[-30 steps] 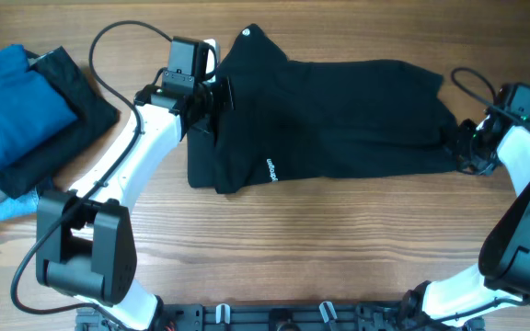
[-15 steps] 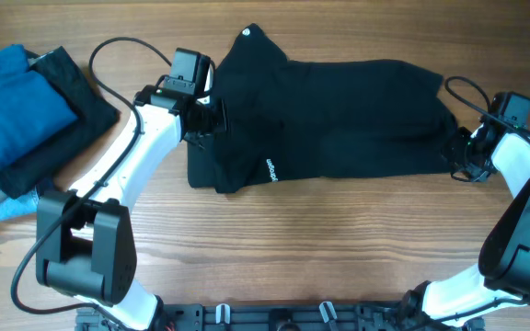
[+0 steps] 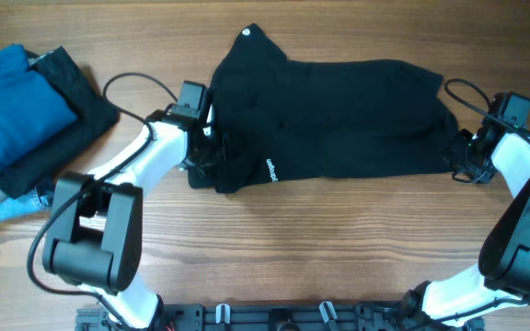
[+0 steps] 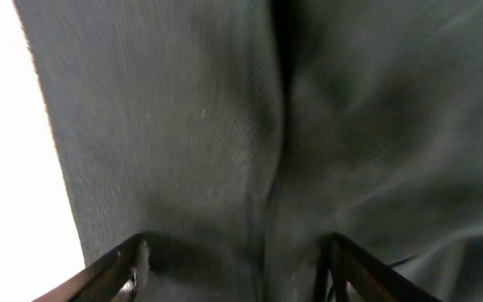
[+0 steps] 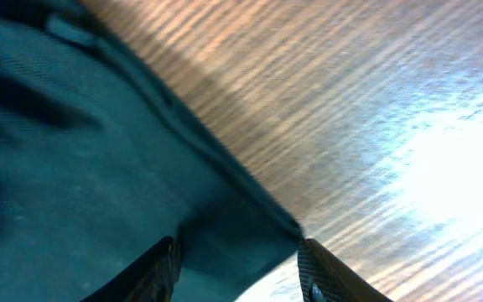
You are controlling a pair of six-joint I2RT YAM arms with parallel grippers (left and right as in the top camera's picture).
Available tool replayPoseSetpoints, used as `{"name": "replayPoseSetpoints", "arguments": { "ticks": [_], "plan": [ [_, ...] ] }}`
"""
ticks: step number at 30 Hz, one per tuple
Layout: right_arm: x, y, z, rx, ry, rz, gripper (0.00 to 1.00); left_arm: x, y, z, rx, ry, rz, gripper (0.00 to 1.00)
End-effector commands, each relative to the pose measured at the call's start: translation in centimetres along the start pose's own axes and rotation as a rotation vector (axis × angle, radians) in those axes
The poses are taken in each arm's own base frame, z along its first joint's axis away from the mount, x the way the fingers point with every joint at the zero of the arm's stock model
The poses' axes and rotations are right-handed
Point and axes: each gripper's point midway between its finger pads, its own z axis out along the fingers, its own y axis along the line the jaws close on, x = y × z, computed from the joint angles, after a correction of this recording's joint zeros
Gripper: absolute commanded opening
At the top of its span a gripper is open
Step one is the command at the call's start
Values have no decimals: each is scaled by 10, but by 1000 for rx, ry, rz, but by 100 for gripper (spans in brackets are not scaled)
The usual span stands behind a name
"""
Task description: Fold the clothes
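Both pairs of jaws need a proper bite of cloth before anything lifts, and neither looks to have one. For a square fold, each side should pinch its end of the black garment (image 3: pixel 339 119) right at the edge and take all the layers together. The two should then rise level and carry the cloth over without dragging the middle.

On the left gripper (image 4: pixel 237 252) the fingers stand wide apart. Dark fabric is spread across the gap, with a crease running up between them, and nothing is squeezed. From overhead this gripper sits at the garment's left edge, near the front corner.

The right gripper (image 5: pixel 237 252) is about half spread, straddling the garment's right-hand corner, which lies flat on the wood between the fingers. The close view is blurred, so I cannot tell whether a finger brushes the cloth. The gap does look too broad for a grip on so thin a layer.

The garment lies stretched across the middle of the table (image 3: pixel 339 257), long side left to right. Its small white logo (image 3: pixel 247 34) is at the far left corner and the white lettering (image 3: pixel 271 170) is near the front edge. Well off to the left, a blue garment (image 3: pixel 12 101) lies partly on a plain black cloth (image 3: pixel 86 92).
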Motion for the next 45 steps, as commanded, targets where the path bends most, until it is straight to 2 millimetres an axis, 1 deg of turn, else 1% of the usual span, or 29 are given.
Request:
{"name": "replayPoseSetpoints", "arguments": {
  "ticks": [1,5,7,11,12,15,17,20,23,25,28,31,34,35,36,39,42,45],
  "plan": [
    [-3,-17,-2,96,-25,0,50,16,7,12,-6,55,-14,69],
    [-4,-19,0,107,-28,1,50,24,11,12,-23,87,-19,69],
    [-1,-19,5,112,-11,-3,49,31,14,11,-34,114,-22,69],
    [17,-23,23,132,75,-38,50,43,25,9,-88,160,-25,65],
    [26,-26,30,143,115,-42,48,46,28,8,-108,171,-25,64],
    [45,-33,42,180,197,-52,45,55,40,5,-159,205,-31,64],
    [55,-46,44,252,238,-53,38,60,48,2,-179,230,-45,62],
    [63,-71,36,397,254,2,38,67,61,-2,-196,275,-86,60],
    [69,-83,31,454,274,37,38,75,74,-8,-212,318,-127,59],
    [75,-89,27,473,297,69,38,81,81,-11,-222,350,-153,59],
    [86,-97,21,504,337,141,34,94,88,-18,-238,407,-175,57],
    [96,-101,15,527,377,164,30,102,90,-23,-248,446,-174,53],
    [101,-103,9,539,398,172,24,107,90,-27,-254,465,-175,52],
    [102,-103,5,544,401,183,24,108,90,-29,-254,466,-176,51],
    [103,-103,3,546,401,189,24,108,90,-31,-254,465,-176,51],
    [92,-100,-9,520,345,199,24,101,87,-41,-239,417,-173,51],
    [74,-91,-24,455,272,217,25,92,82,-54,-214,352,-170,52],
    [53,-80,-43,371,195,209,29,79,76,-70,-185,270,-166,55]
  ]
}}
